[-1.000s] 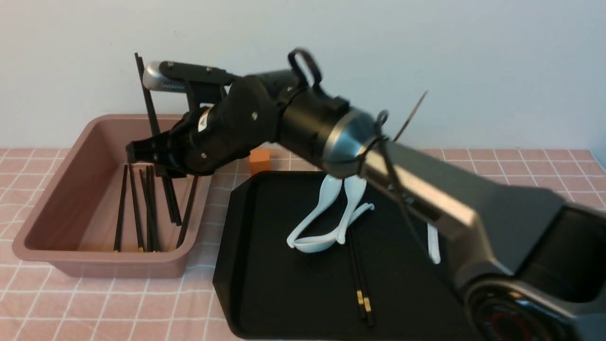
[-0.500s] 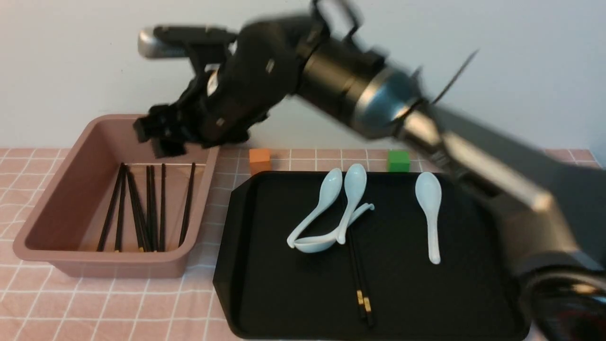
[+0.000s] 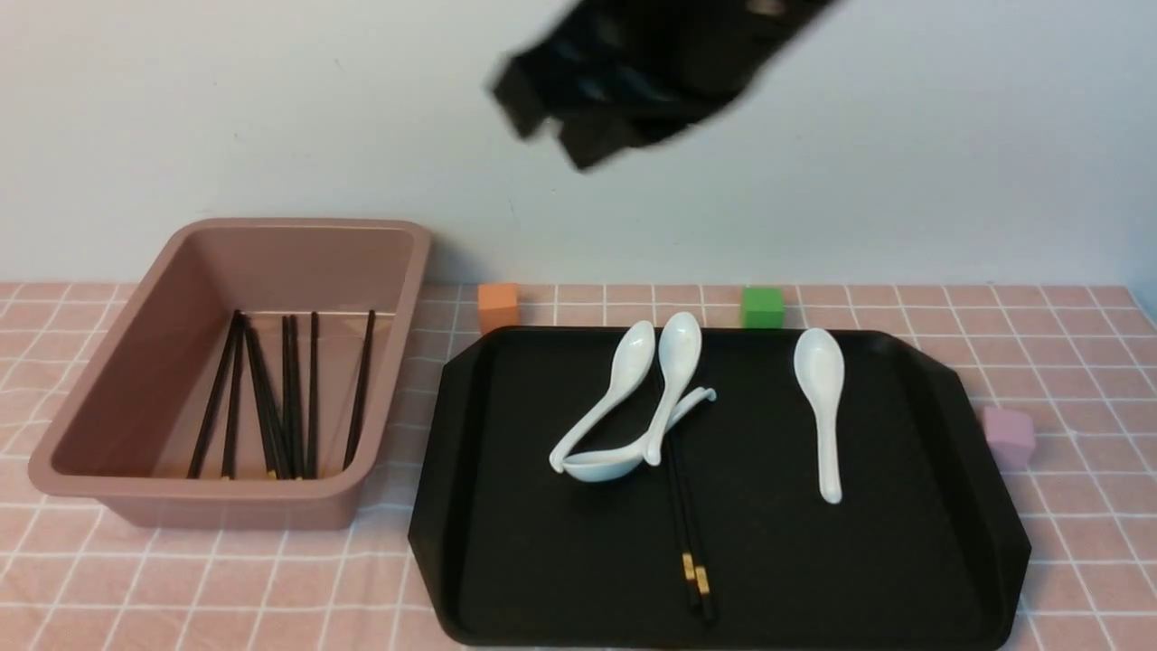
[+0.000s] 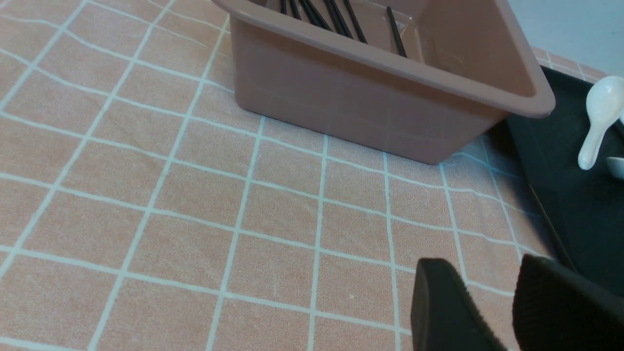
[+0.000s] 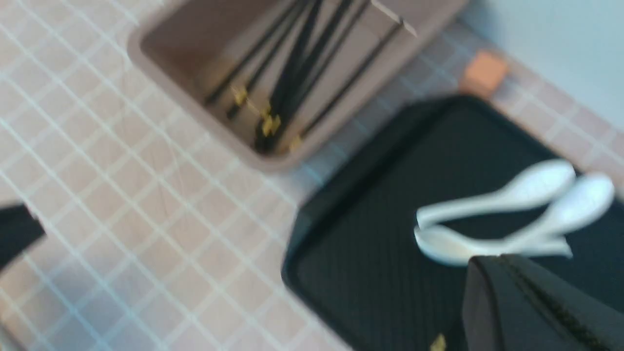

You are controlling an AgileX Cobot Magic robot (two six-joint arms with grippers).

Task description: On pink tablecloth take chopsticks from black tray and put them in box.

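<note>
At lower centre of the front view, chopsticks [image 3: 687, 529] touch the spoons [image 3: 633, 407]; the right gripper [image 3: 551, 122], spread and empty, should pinch their gold-banded ends.

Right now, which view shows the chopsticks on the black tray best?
The front view: the chopsticks lie sharp on the black tray. In the right wrist view only a blurred gold fleck shows; the left wrist view misses them.

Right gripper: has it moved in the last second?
Yes. The right gripper has risen and swung right, from low over the box to high above the black tray's far edge.
</note>
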